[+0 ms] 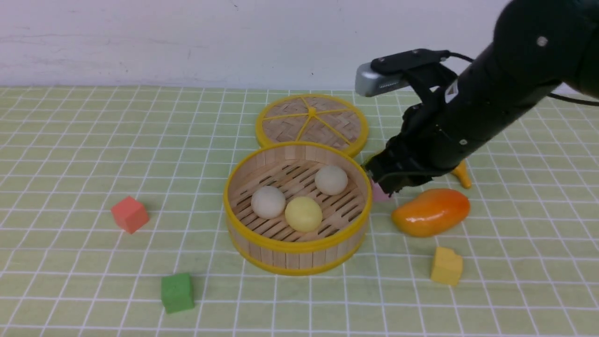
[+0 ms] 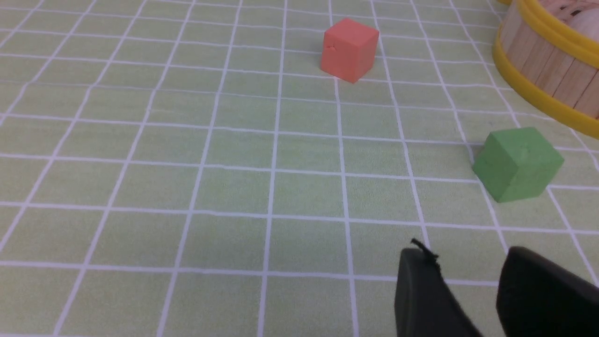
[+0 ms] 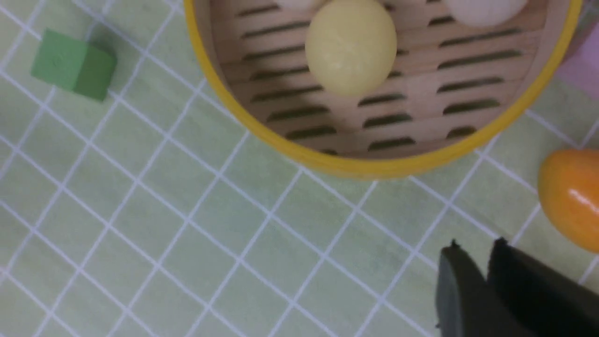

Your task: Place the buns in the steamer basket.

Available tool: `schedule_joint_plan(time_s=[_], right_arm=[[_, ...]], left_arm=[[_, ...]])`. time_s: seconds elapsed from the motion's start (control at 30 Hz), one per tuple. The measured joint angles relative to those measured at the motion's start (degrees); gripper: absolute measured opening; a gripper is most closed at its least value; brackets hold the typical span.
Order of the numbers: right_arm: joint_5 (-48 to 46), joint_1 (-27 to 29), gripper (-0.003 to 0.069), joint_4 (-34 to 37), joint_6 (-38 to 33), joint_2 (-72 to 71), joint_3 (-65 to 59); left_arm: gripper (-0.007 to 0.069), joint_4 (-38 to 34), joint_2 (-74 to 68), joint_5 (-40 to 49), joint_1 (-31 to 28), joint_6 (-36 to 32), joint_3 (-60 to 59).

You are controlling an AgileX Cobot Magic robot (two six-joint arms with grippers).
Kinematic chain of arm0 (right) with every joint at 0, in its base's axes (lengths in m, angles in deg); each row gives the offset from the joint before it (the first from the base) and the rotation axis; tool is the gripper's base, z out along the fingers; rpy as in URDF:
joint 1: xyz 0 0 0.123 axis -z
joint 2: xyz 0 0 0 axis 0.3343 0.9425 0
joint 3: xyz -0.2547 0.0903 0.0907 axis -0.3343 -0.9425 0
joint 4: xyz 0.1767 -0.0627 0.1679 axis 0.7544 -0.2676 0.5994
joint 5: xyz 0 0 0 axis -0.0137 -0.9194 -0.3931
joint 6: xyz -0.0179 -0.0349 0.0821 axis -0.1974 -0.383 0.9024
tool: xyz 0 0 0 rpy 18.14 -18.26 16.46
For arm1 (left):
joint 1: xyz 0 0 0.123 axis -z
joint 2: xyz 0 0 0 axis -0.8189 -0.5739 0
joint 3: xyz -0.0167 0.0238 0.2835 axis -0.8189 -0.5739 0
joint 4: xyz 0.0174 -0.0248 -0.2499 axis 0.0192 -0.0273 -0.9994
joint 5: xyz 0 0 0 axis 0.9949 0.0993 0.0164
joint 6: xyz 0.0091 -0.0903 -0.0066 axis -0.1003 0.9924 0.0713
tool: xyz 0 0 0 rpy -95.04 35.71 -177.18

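All three buns (image 1: 303, 213) lie on the slatted floor of the steamer basket (image 1: 281, 248); no bun is seen outside it, so the loading appears complete; right gripper (image 3: 477, 267) clenched and empty beside the basket; left gripper (image 2: 468, 281) parted, empty, well apart.

We find no readable text, labels, brands, numbers or signs on anything in these views.
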Motion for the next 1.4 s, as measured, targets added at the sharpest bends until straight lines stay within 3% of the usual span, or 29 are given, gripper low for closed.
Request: schedule_joint_plan(time_s=[0.07, 0.23, 0.47, 0.87, 1.4], right_arm=[[8.49, 0.00, -0.0017, 2.32, 0.00, -2.18, -5.15], [22.29, 0.00, -0.0020, 6.52, 0.00, -5.18, -14.98], [31.56, 0.00, -0.0020, 8.42, 0.00, -14.69, -29.50], [29.90, 0.00, -0.0017, 4.98, 0.18, -39.68, -42.67], [23.64, 0.00, -0.0009, 5.03, 0.23, -43.29, -43.18]], left_arm=[[0.0237, 0.00, 0.00, 0.00, 0.00, 0.00, 0.00], [0.0237, 0.00, 0.00, 0.00, 0.00, 0.00, 0.00], [0.0237, 0.00, 0.00, 0.00, 0.00, 0.00, 0.00], [0.0237, 0.00, 0.00, 0.00, 0.00, 0.00, 0.00], [0.0237, 0.00, 0.00, 0.00, 0.00, 0.00, 0.00]])
